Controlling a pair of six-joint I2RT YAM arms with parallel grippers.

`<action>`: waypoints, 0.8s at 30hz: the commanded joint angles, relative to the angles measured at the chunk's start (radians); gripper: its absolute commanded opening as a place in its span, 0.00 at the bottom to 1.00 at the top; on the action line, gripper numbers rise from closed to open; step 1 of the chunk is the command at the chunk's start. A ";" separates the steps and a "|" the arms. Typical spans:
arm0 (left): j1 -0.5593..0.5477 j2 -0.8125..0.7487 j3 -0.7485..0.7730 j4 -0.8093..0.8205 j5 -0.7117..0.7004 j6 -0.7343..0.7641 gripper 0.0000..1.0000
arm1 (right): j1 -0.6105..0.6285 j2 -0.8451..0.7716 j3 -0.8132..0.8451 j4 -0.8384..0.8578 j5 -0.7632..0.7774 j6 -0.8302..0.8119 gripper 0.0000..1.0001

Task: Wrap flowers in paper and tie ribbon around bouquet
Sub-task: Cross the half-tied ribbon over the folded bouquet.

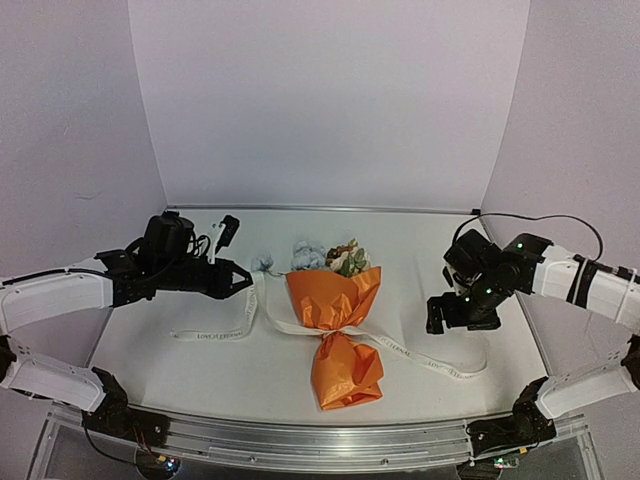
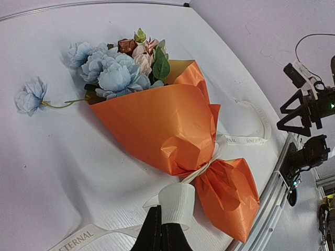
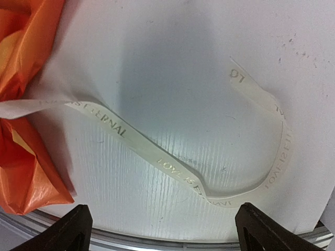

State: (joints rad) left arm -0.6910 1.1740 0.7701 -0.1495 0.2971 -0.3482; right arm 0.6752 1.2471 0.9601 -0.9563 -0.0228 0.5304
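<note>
The bouquet (image 1: 335,330) lies by the middle of the table's (image 1: 200,370) near edge, the ribbon (image 3: 172,164) cinched at its neck. The left gripper (image 2: 161,222) pinches a ribbon loop; the right gripper (image 3: 162,222) gapes above the loose tail. Pulling one-sided could slacken the tie or drag the bouquet.

Under your right claw (image 3: 166,230), ribbon (image 3: 172,170): thin, translucent, faint satin sheen; worktop (image 3: 183,63) matt white, finely ribbed. Ahead of your left claw (image 2: 159,232), paper (image 2: 157,120): crinkly, soft gloss; flowers (image 2: 112,70) cloth-like.
</note>
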 commanded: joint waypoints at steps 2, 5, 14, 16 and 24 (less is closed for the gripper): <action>-0.003 -0.002 0.062 0.053 0.068 0.024 0.00 | 0.001 0.016 0.017 0.108 -0.027 0.063 0.98; -0.004 -0.011 0.069 0.058 0.073 0.022 0.00 | 0.024 0.061 0.012 0.259 -0.063 0.081 0.98; -0.004 -0.022 0.087 0.064 0.087 -0.002 0.00 | 0.199 0.349 0.321 0.339 -0.175 -0.198 0.87; -0.004 -0.026 0.093 0.064 0.084 -0.013 0.00 | 0.245 0.415 0.388 0.345 -0.181 -0.270 0.86; -0.004 -0.038 0.121 0.082 0.044 -0.061 0.00 | 0.367 0.636 0.553 0.449 -0.178 -0.403 0.83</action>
State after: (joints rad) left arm -0.6930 1.1702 0.8271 -0.1284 0.3618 -0.3846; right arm 1.0051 1.7992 1.4262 -0.5806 -0.2035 0.2168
